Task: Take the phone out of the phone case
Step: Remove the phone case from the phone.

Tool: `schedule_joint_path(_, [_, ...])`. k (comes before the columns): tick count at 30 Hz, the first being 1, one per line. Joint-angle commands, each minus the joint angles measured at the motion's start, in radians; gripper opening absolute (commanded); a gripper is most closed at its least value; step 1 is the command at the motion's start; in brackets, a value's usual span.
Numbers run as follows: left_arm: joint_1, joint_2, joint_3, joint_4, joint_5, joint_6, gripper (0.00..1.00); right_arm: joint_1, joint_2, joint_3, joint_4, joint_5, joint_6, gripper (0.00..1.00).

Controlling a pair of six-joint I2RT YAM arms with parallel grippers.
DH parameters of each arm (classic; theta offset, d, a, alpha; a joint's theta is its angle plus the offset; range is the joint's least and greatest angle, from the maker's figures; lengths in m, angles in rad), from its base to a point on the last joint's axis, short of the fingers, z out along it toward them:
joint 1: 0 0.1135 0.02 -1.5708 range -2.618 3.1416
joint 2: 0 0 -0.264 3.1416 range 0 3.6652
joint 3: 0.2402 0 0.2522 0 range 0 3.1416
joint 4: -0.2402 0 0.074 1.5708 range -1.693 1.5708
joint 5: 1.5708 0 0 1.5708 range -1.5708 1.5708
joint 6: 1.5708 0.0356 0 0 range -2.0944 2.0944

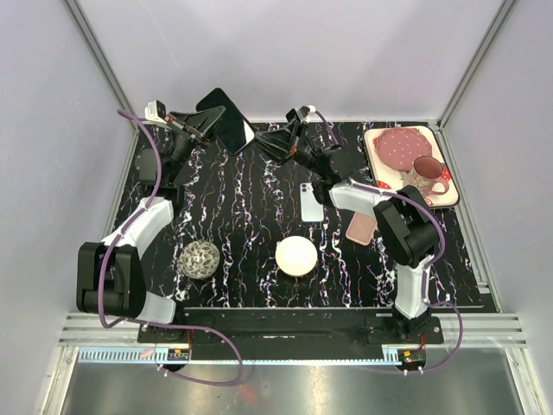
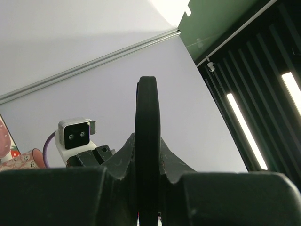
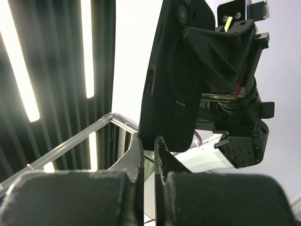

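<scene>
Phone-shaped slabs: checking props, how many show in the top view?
3: a black phone case in the left gripper at the back; a pale blue phone flat on the black marbled table; a pink slab beside it, partly under the right arm. Others may be hidden.

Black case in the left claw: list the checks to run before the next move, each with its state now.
1. Left claw holding the black case: ok, clamped on it and lifted off the table.
2. Right claw gripping something: not ok, it is shut on nothing.
3. Right claw touching the black case: cannot tell; its tips sit by the case's lower end.
4. The phone is inside the black case: ok, its glossy screen shows in the top view.
5. Light phone and pink case out of the way: ok, both lie flat on the table, apart from both claws.
</scene>
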Motion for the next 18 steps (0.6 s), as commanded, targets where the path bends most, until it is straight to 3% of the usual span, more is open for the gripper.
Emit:
schedule_joint_path(1, [-0.049, -0.141, 0.088, 0.262, 0.06, -0.087, 0.0, 0.002, 0.047, 0.046, 0.121, 0.154, 0.174, 0.0])
schedule_joint_path(18, [-0.107, -0.257, 0.115, 0.245, -0.001, -0.107, 0.0, 0.042, 0.09, 0.107, 0.122, 0.177, 0.194, 0.0])
